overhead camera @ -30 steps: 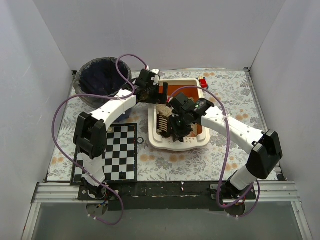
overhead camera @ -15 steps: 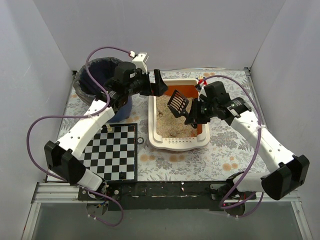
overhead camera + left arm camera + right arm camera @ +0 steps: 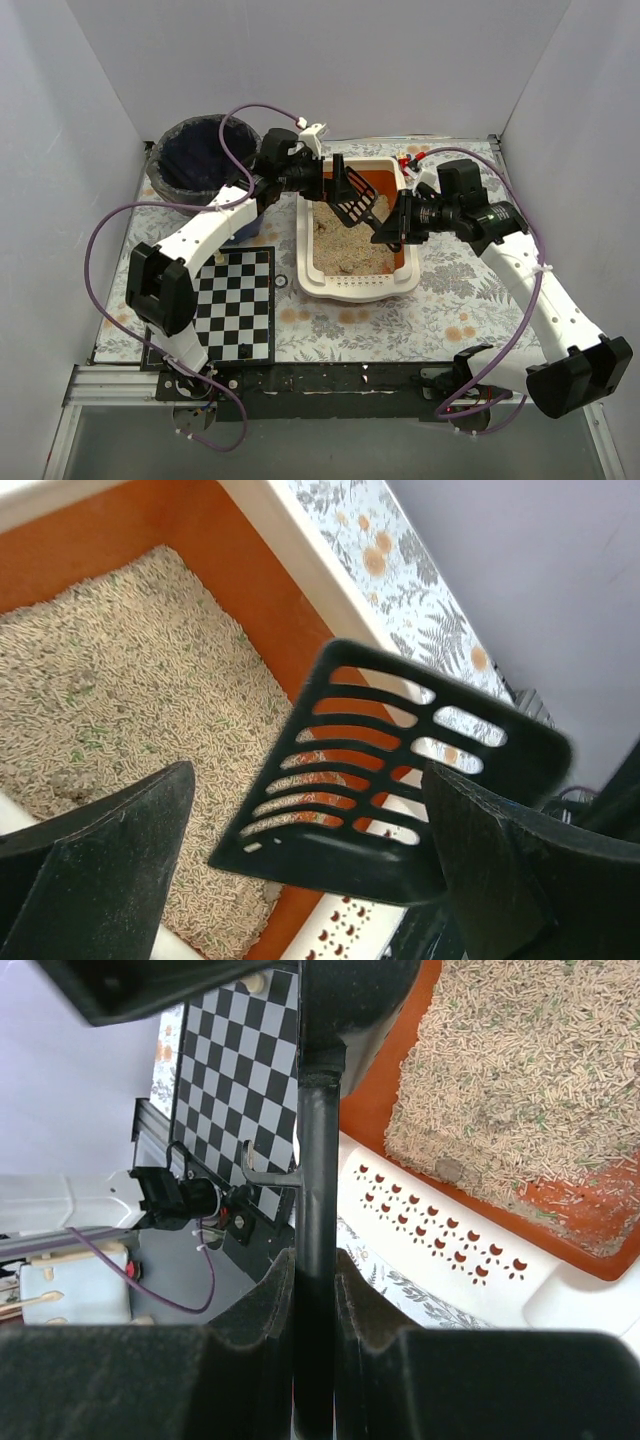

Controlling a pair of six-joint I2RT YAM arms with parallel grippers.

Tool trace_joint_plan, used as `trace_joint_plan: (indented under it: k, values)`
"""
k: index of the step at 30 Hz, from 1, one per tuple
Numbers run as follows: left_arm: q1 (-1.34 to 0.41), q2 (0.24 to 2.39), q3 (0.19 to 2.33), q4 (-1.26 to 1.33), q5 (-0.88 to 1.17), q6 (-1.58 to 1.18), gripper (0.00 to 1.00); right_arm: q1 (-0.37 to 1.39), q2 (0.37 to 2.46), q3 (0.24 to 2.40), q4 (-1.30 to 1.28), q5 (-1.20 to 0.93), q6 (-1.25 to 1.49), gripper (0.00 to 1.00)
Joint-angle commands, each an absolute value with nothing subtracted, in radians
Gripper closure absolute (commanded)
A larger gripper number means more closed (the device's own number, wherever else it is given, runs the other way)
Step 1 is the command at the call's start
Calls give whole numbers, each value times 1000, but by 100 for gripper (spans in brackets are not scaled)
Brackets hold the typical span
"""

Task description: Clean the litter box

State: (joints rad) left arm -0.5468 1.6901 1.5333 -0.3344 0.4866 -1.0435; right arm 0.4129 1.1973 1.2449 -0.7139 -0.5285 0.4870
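Over the litter box (image 3: 355, 287), a black scoop (image 3: 356, 195) is pinched by its handle in the right gripper (image 3: 392, 229); the left gripper (image 3: 335, 182) is held spread there too.

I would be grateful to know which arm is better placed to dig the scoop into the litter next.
Right. The right gripper is shut on the scoop handle, its empty head above the litter box; the left gripper is open, holding nothing.

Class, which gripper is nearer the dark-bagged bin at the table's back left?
Left. The left gripper hangs open over the litter box's far end, right of the bin; the right gripper, shut on the scoop handle, is farther right over the box.
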Motion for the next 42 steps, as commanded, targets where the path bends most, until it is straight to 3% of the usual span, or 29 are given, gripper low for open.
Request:
trace_joint_plan:
  k: [1,4,8,12,15,18,19,20,22,27,34,42]
  values:
    - [-548,1707,1586,-322,633,-970,5,388,1151,1241,-704,-627,463,99]
    - [-548,1721,1582,-296,733,-960,25,377,1143,1249,-727,-675,439,99]
    - [-526,1695,1546,-246,831,-988,74,362,1128,1261,-773,-684,394,99]
    - [-492,1646,1462,-147,885,-1077,100,356,1101,1281,-825,-583,350,99]
    - [-483,1634,1427,-95,879,-1158,100,356,1049,1244,-740,-525,370,89]
    - [-482,1628,1384,-45,827,-1261,100,356,971,1161,-565,-549,437,62]
    - [-482,1620,1365,-17,821,-1297,100,356,945,1126,-502,-546,474,50]
    - [-482,1609,1341,29,812,-1330,100,356,913,1085,-429,-537,512,32]
    - [-482,1579,1295,99,793,-1403,100,356,855,990,-260,-526,634,11]
    - [-482,1520,1250,115,691,-1440,100,357,802,947,-175,-421,733,10]
    - [-480,1482,1192,207,692,-1520,100,356,742,835,-68,-362,877,25]
    - [-480,1468,1186,181,698,-1474,100,356,742,841,-46,-315,902,27]
